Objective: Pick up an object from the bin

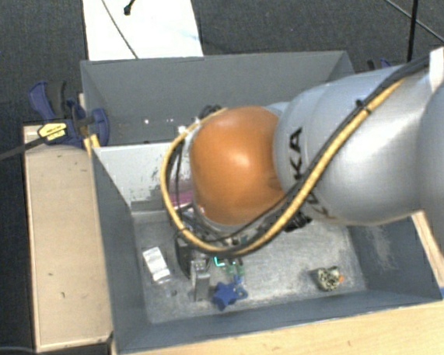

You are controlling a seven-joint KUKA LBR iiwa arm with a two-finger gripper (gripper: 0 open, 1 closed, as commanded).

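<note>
1. Bin point(119, 245): grey metal, sloped walls, flat speckled floor. Only a few loose things lie on the floor, and there is no heap.
2. Left part of the floor: a small white block point(155, 265) lies flat on its own. It is near the gripper but clear of it.
3. Centre-left: the gripper point(200, 280) is low in the bin, close to the floor, directly under the orange wrist cover point(233, 172). The cover and cables hide most of it. I cannot tell whether it is open or closed. No thing is visibly held in it.
4. Just right of the gripper, toward the near wall: a small blue thing point(227, 293) of irregular, lumpy shape rests on the floor. It is the nearest thing to the gripper, just beside its tip. I cannot tell whether they touch.
5. Right part of the floor: a small dark-and-gold thing point(328, 278) lies well apart from the gripper, below the arm point(361, 159).
6. Status (judgement): the descent into the bin looks done. The blue thing is the likeliest pick by position.
7. Still open:
   - the grasp is unconfirmed;
   - all three things rest on the floor;
   - closing on one thing and lifting it clear of the bin are still to do.
</note>
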